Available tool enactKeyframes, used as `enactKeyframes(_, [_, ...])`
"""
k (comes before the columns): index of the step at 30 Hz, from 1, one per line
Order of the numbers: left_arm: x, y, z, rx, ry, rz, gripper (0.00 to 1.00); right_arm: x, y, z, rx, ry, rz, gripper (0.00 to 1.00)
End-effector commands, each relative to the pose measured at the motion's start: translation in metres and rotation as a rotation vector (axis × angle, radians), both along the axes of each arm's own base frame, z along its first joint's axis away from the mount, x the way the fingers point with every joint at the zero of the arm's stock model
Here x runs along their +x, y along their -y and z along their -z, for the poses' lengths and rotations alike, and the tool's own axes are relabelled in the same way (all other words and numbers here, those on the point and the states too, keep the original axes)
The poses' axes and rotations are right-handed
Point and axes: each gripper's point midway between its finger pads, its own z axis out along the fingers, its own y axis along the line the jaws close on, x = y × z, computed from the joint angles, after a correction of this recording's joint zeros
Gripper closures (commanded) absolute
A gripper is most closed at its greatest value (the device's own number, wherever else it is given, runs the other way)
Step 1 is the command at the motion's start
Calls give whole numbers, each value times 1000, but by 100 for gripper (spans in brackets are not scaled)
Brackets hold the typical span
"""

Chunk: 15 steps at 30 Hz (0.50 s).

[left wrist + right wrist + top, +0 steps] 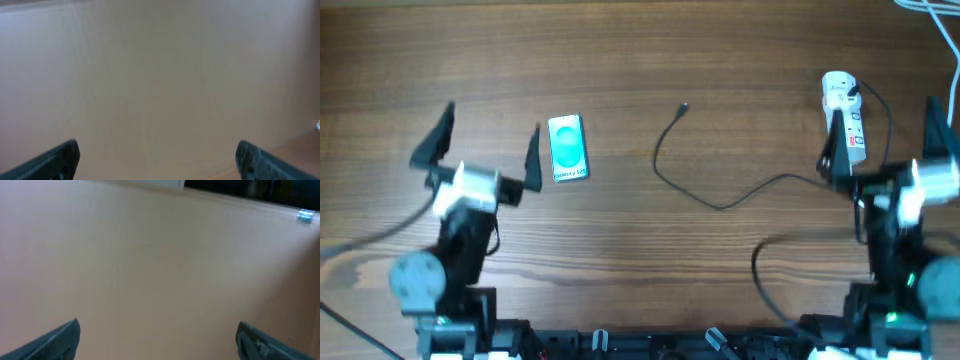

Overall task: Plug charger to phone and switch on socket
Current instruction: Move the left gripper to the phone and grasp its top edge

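While left claw [493,118] and right claw [882,110] gape empty | phone [567,148] far below left claw

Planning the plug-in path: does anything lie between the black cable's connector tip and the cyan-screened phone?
Nothing visible: only bare wooden table separates the thin black charger cable's tip from the flat rectangular cyan-screened phone.

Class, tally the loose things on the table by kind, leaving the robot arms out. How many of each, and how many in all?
phone: 1
charger: 1
socket: 1
Total: 3
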Motion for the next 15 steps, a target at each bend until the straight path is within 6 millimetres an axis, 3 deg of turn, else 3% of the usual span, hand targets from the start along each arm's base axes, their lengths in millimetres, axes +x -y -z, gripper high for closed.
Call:
enactKeyframes(1, [22,-4,-18,-12,-71,-15,0,34,3,-3,62,-193,-11,0])
enactKeyframes(5, [61,-8,-7,-79,-251,-30,0,93,7,27,91,-564,-2,0])
enactKeyframes(6, [85,-14,8,-134,-397,-61,0,116,9,43,102,-695,1,0])
enactKeyframes(8, [102,-19,27,-165,-534,-96,0,131,10,62,122,-800,4,0])
enactKeyframes(9, [114,-21,49,-170,-666,-121,0,137,11,80,162,-876,7,0])
enactKeyframes(11, [125,-20,86,-181,-858,-137,0,135,10,119,331,-1034,29,0])
enactKeyframes(12, [125,-17,107,-217,-954,-146,0,130,10,128,390,-1080,41,0])
enactKeyframes(13, [118,-13,133,-272,-1069,-161,0,116,9,140,497,-1156,67,0])
enactKeyframes(15, [102,2,149,-269,-1175,-105,0,101,0,149,565,-1232,42,0])
